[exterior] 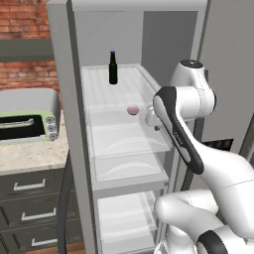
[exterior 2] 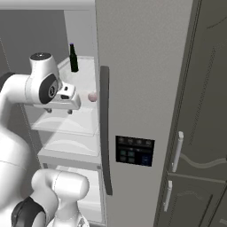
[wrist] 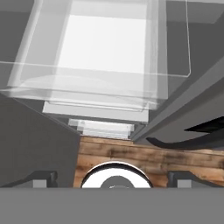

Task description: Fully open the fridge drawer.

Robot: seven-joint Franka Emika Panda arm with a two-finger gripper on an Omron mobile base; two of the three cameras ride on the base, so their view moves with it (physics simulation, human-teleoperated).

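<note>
Hovering above the fridge drawer (exterior: 130, 145), the gripper (exterior 2: 58, 111) points straight down with its fingertips (wrist: 41, 179) spread wide, holding nothing. The clear bin sits mid-fridge, seemingly already part-way out, so the pull looks unfinished. Next, the fingers likely must catch its front lip and draw outward.

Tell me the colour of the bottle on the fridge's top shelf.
Dark, near-black bottle with a purplish cap, best in the left base view.

Fridge drawer (exterior: 130, 144) clear, colourless; bottle (exterior: 113, 68) dark green; wall (exterior: 25, 20) red brick; floor (wrist: 131, 154) brown wood.
</note>
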